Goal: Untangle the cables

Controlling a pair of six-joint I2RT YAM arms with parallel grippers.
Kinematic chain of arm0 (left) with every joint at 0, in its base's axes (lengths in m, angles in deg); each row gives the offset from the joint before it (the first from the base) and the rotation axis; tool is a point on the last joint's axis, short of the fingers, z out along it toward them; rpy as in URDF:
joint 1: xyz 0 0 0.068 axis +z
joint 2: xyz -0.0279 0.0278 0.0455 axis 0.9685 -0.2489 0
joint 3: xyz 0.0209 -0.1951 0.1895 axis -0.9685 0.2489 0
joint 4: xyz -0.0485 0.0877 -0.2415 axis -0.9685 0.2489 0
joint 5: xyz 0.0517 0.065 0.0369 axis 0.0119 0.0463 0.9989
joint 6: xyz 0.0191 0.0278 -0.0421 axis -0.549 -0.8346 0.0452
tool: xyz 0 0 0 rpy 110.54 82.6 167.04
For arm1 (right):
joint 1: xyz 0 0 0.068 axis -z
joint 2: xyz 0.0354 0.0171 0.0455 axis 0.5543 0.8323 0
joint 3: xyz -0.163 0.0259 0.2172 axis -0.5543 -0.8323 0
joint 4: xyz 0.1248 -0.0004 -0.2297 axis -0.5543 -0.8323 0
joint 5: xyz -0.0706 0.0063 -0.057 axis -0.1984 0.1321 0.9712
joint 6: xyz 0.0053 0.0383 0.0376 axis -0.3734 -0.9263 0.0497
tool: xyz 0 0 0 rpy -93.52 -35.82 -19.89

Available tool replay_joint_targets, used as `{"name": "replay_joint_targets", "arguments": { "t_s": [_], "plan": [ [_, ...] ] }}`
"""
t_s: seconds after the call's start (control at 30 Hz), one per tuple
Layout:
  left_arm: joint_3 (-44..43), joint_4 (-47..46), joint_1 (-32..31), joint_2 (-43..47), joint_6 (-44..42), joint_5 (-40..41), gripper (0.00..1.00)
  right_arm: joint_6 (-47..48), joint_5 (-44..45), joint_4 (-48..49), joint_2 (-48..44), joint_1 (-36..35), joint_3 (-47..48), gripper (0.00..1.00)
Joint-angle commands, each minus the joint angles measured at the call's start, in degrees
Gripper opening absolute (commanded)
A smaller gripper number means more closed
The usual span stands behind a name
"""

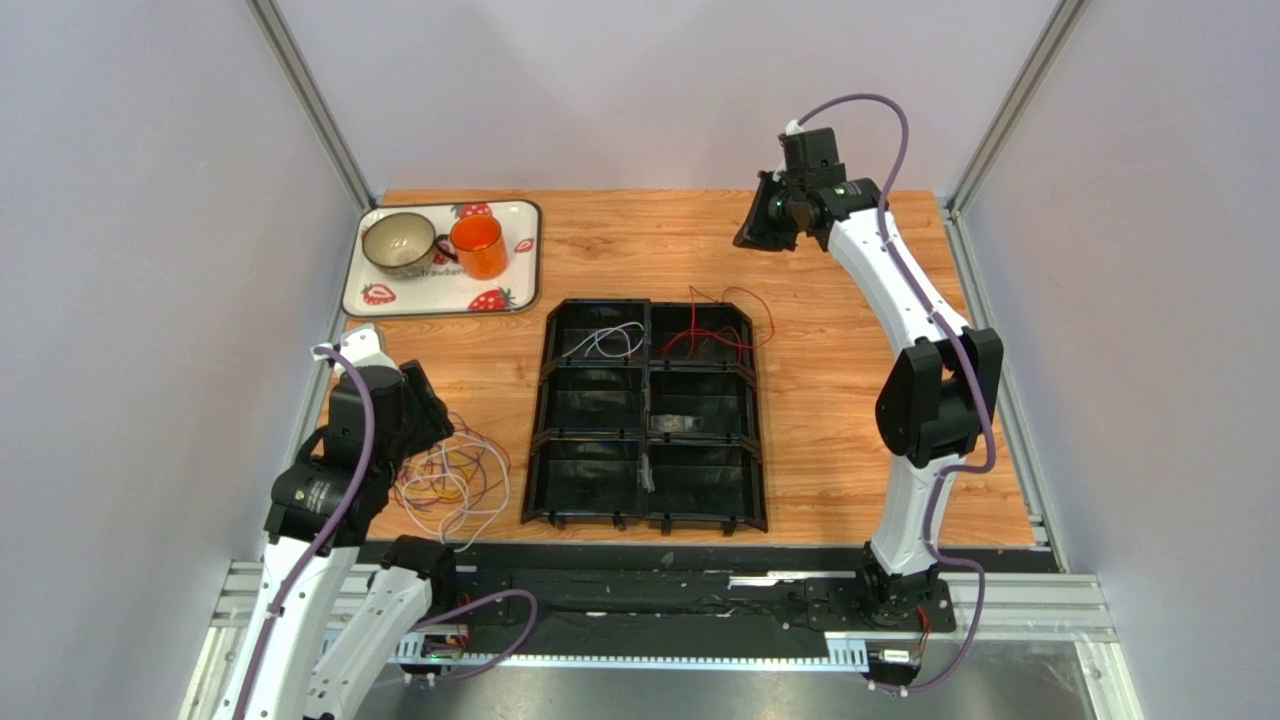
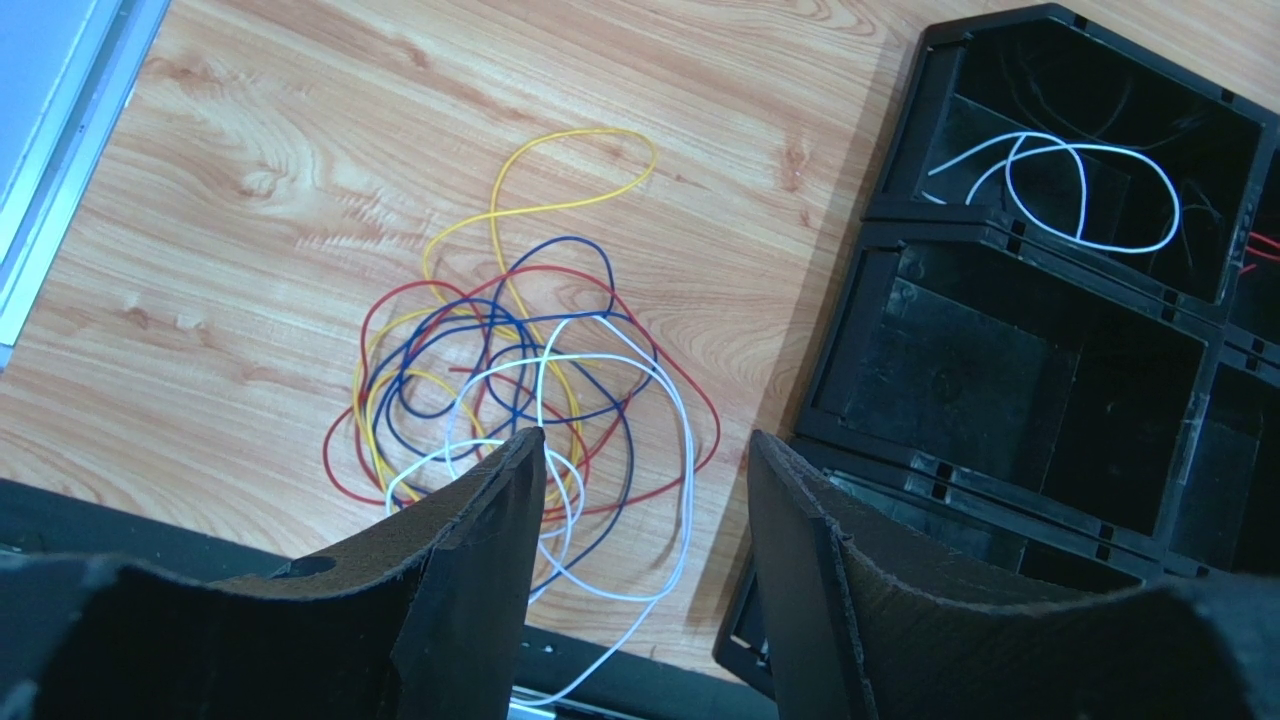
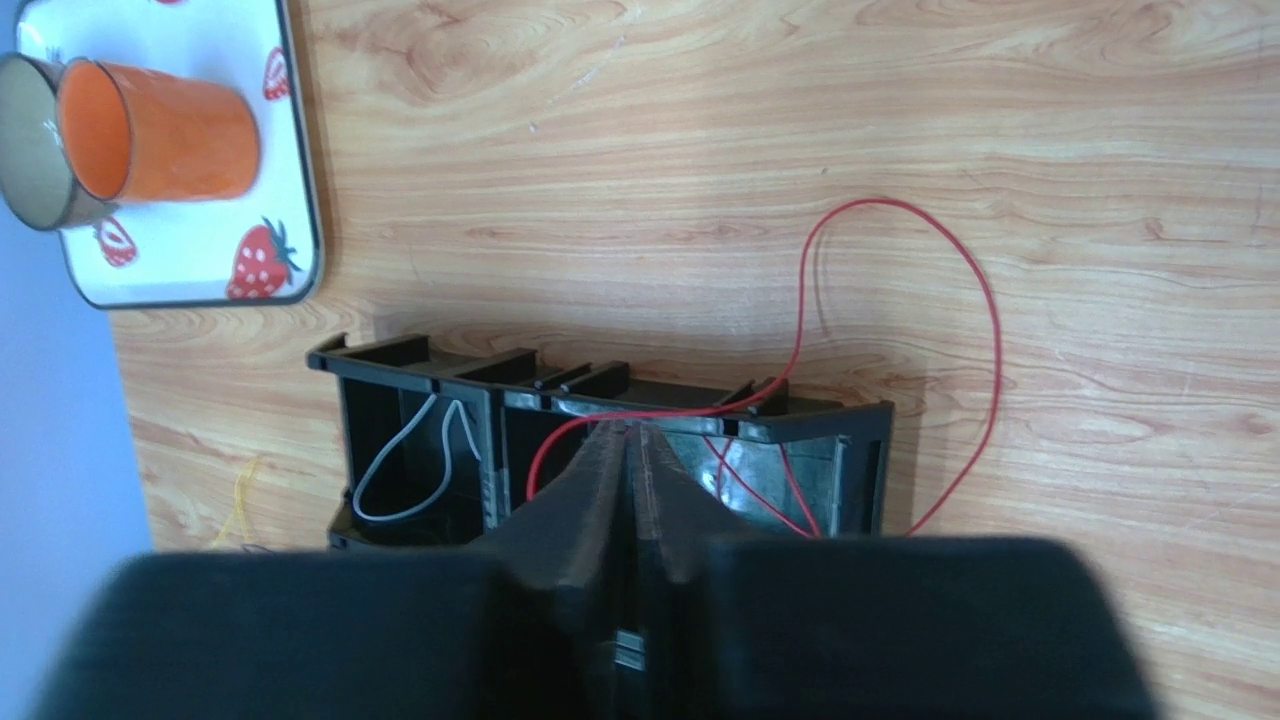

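A tangle of thin red, blue, yellow and white cables (image 1: 451, 480) lies on the wood left of the black compartment tray (image 1: 649, 423). My left gripper (image 2: 639, 443) hovers open well above the tangle (image 2: 511, 375), nothing between its fingers. One white cable (image 2: 1082, 188) lies coiled in the tray's far left compartment (image 1: 609, 342). A red cable (image 1: 718, 333) lies in the far right compartment, its loop (image 3: 984, 345) spilling onto the table. My right gripper (image 3: 634, 432) is shut and holds nothing, raised over the table's far side (image 1: 756, 225).
A white strawberry-print tray (image 1: 519, 255) at the back left carries a grey mug (image 1: 398, 240) and an orange cup (image 1: 478, 245). The black tray's other compartments (image 2: 1037, 360) hold no cables. A black rail (image 1: 661, 558) runs along the near edge.
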Motion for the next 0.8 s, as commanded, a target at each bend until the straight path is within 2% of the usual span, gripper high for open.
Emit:
{"name": "replay_joint_targets", "arguments": {
  "t_s": [0.0,0.07,0.13,0.47,0.77],
  "plan": [
    [-0.9,-1.0,0.4,0.6,-0.7,-0.7,0.61,2.2,0.1,-2.4,-1.4,-0.2,-2.7,0.34],
    [-0.9,-1.1,0.4,0.6,-0.7,-0.9,0.61,1.8,-1.0,-1.6,-1.7,-0.5,-5.6,0.49],
    [-0.9,-1.1,0.4,0.5,-0.8,-0.9,0.61,1.5,-1.4,-1.0,-1.6,-1.3,-6.9,0.54],
    [-0.9,-1.0,0.4,1.1,-0.7,-0.6,0.61,1.9,-1.0,-2.3,5.1,-3.1,-0.8,0.56],
    [-0.9,-1.0,0.4,0.6,-0.7,-0.8,0.61,2.7,0.3,2.1,-1.3,-5.1,-5.1,0.55]
  ]
}}
